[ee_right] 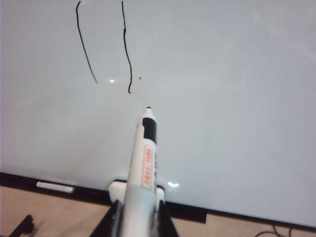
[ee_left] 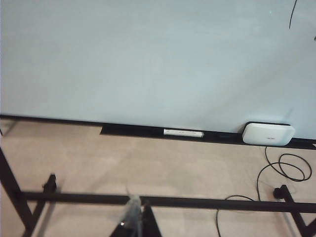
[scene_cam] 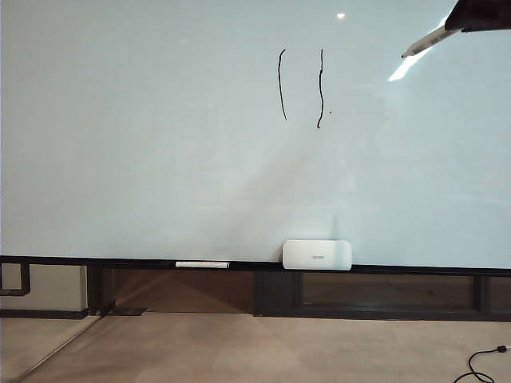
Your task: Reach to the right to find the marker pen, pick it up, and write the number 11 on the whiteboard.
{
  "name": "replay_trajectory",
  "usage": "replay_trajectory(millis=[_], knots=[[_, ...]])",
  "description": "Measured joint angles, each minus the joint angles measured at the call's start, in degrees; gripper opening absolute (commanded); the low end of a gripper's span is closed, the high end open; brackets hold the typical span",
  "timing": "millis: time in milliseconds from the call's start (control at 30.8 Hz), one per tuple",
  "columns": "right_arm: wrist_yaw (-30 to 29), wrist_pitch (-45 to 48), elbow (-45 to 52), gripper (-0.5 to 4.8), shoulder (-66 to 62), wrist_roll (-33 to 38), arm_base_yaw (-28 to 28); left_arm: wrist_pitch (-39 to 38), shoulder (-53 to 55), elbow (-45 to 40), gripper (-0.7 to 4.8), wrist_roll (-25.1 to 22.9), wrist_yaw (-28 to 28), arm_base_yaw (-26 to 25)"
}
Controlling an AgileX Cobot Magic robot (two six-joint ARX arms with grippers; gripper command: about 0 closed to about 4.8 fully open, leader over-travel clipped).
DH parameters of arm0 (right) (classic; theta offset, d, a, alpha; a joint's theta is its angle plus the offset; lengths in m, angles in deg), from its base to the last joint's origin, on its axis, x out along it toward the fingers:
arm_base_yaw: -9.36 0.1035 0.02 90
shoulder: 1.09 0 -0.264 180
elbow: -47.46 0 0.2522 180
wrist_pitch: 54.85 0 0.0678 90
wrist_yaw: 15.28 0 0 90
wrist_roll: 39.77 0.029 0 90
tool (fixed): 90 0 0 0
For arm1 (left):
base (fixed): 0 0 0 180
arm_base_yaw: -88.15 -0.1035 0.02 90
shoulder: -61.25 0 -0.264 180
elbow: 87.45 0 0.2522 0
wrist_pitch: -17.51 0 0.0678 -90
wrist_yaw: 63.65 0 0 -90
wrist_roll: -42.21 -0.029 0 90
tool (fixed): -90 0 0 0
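Still-wet-black wobbly number 11 (scene_cam: 302, 86) — right gripper (ee_right: 139, 217) clamps slim marker pen (ee_right: 142, 173); left gripper (ee_left: 133, 222) low.

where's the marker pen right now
The marker pen is in the right gripper at the exterior view's top right, its tip off the whiteboard, right of the number 11.

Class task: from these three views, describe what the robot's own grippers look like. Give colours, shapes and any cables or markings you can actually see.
Little shows. The right gripper has dark, near-black fingers that taper; in the exterior view it is only a dark angular block at the corner. The left gripper shows as dark wedge-shaped parts, one with a pale glossy patch. No markings, and no cables on the arms, are visible.
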Motion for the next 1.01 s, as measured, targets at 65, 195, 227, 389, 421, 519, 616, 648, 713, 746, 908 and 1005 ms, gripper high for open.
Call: replay_trajectory(millis=[65, 195, 227, 389, 421, 519, 616, 648, 713, 746, 908, 1005], knots=[[-0.2, 0.0, 0.9, -0.05, 0.0, 0.8, 0.0, -3.3, -2.5, -0.4, -0.06, 1.6, 0.1, 0.0], [-0.2, 1.7, 4.3, -0.05, 0.2, 1.9, 0.8, -5.9, -8.0, -2.9, -0.06, 3.1, 0.9, 0.0], [0.0, 2.3, 5.4, -0.05, 0.5, 2.1, 1.5, -6.0, -9.1, -3.4, -0.06, 3.3, 1.5, 0.0], [2.6, 3.9, 9.1, -0.05, 4.2, 2.1, 6.4, -7.5, -12.2, -5.9, -0.06, 5.9, 2.3, 0.0], [3.9, 4.3, 9.8, -0.05, 5.3, 2.1, 7.8, -7.8, -12.4, -6.1, -0.06, 6.2, 2.2, 0.0], [7.4, 3.7, 11.2, -0.05, 7.3, 1.2, 11.1, -8.8, -13.7, -6.2, -0.06, 6.2, 1.9, 0.1], [11.1, 0.2, 11.8, -0.05, 10.6, -1.0, 14.3, -10.3, -15.3, -6.2, -0.06, 5.4, 2.3, 0.9], [12.2, -0.6, 11.8, -0.05, 11.5, -1.7, 15.2, -11.0, -16.1, -6.2, -0.06, 4.9, 3.1, 1.6], [14.5, -2.6, 11.7, -0.05, 14.1, -3.5, 17.7, -11.8, -17.9, -6.2, -0.06, 4.6, 4.3, 2.6], [15.6, -3.5, 11.7, -0.05, 15.4, -4.2, 18.5, -12.1, -18.7, -6.2, -0.06, 4.6, 5.1, 3.1], [19.1, -8.3, 11.6, -0.05, 22.3, -5.4, 20.5, -13.4, -21.0, -6.2, -0.06, 5.2, 9.8, 7.8], [18.9, -11.2, 11.7, -0.05, 25.2, -5.5, 20.6, -14.0, -21.0, -7.3, -0.06, 6.2, 10.8, 10.6]])
